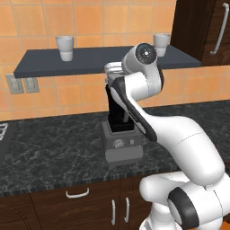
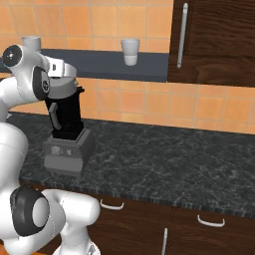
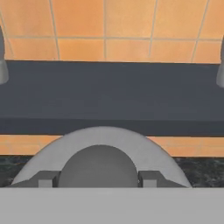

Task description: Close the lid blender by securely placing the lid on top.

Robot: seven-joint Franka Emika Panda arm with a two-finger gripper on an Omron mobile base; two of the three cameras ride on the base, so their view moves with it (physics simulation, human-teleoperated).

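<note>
The blender (image 1: 120, 134) stands on the dark counter against the tiled wall, a black jar (image 2: 65, 118) on a boxy grey base (image 2: 67, 152) with a round dial. Its grey lid (image 3: 103, 144) lies at the jar's mouth, and its rim (image 1: 114, 68) peeks out beside my arm. My gripper (image 3: 98, 179) comes down from above, shut on the lid's round knob with a fingertip (image 3: 43, 179) on either side. From the right base view the hand (image 2: 63, 74) sits directly over the lid (image 2: 64, 90). Whether the lid is fully seated I cannot tell.
A dark shelf (image 1: 54, 64) runs just above and behind the blender, with a white cup (image 1: 65, 47) at the left and another (image 1: 161, 44) at the right. A dark wall cabinet (image 2: 219, 40) hangs to the right. The counter (image 2: 164, 154) stretches right.
</note>
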